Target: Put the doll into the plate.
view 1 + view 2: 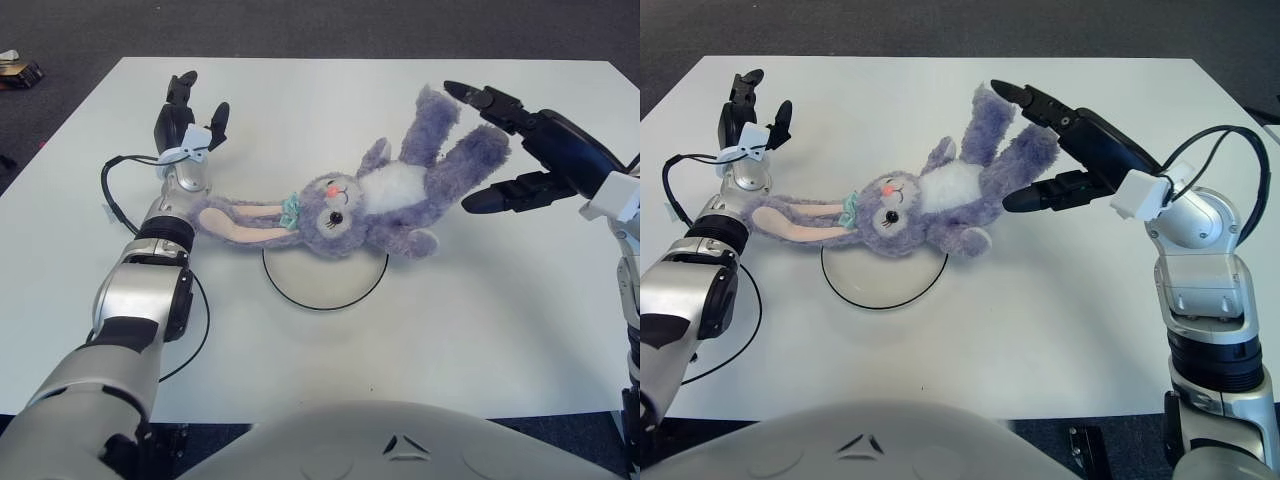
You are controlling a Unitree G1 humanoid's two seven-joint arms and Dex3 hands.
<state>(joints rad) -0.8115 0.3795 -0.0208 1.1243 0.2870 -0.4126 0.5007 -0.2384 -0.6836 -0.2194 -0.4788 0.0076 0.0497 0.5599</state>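
Over on the far left of the white tabletop [480, 330], the left hand [188, 110] shows with its dark fingers spread upward and holding nothing, its wrist sitting right by the tip of the doll's long ear, and a black cable [115, 205] looping beside the forearm. Moving in from there, the doll [370, 195], a purple plush rabbit with a white belly and a small teal bow at the base of the ear, lies stretched diagonally across the middle of the tabletop, pink-lined ear pointing left, legs pointing up and to the right. Its head and shoulder overlap the far rim of the plate [325, 285], a round white dish with a dark edge, but most of the plate is still uncovered in front of it. On the right, the right hand [1040, 150] has its black fingers opened wide around the doll's raised legs, one finger reaching along the upper leg and another just below the lower one; I cannot tell whether they touch the fur.
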